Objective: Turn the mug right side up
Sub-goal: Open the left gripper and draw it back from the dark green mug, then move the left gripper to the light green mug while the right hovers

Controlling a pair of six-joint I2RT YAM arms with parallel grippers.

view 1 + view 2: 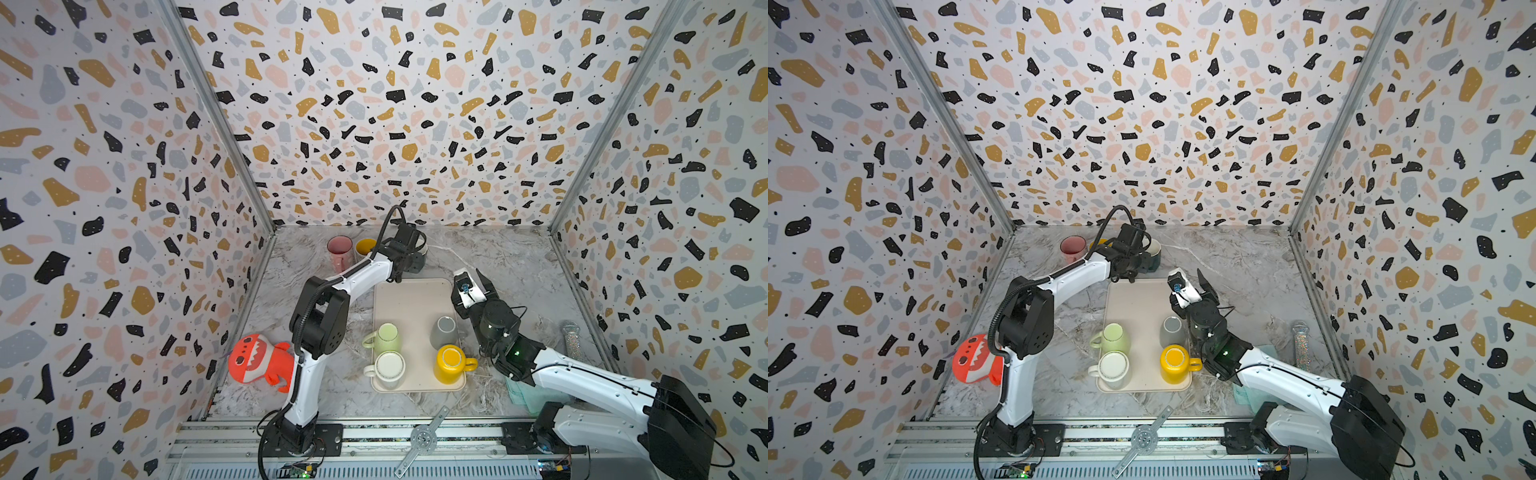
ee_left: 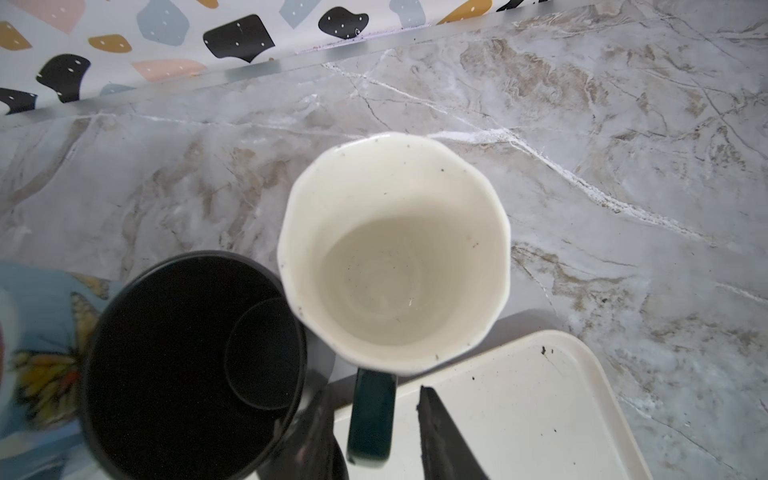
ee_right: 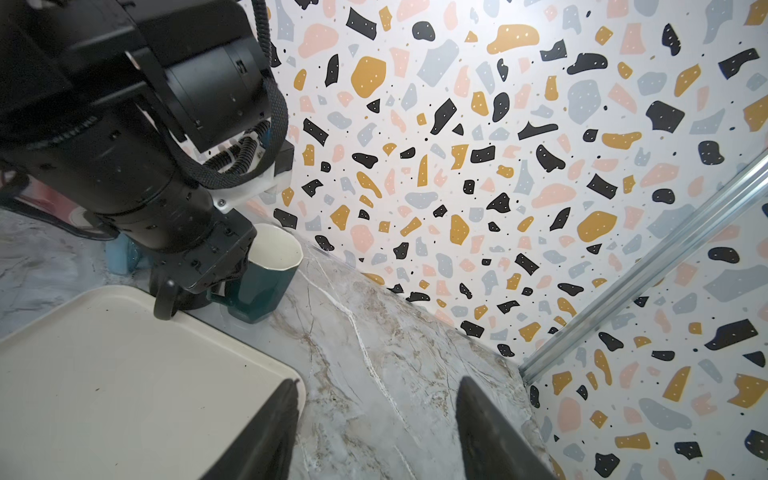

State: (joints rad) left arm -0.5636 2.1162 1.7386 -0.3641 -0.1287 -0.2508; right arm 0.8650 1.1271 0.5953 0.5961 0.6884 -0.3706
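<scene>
Teal mug [image 3: 266,286] upright on table [image 3: 374,332] beside cream tray [image 3: 124,374], left arm [image 3: 137,187] at its handle, right jaws parted

Twin high overhead views; left wrist camera close over mugs, right one facing the wall

Counting four mugs on the one tray [image 1: 409,299]: light green mug [image 1: 386,337], white mug [image 1: 390,368], grey mug [image 1: 444,331], yellow mug [image 1: 451,362]. Tallying up to five more off it at the back: pink mug [image 1: 340,249], mustard mug [image 1: 365,246], teal mug [image 2: 390,249], black mug [image 2: 187,365] and a blurred butterfly mug [image 2: 45,353], possibly a repeat of the mustard one. Rounding off with singles: one red plush toy [image 1: 257,361], one glitter microphone [image 1: 571,338], one green cloth [image 1: 523,395], plus two arms, left arm [image 1: 316,324] and right arm [image 1: 582,374].
</scene>
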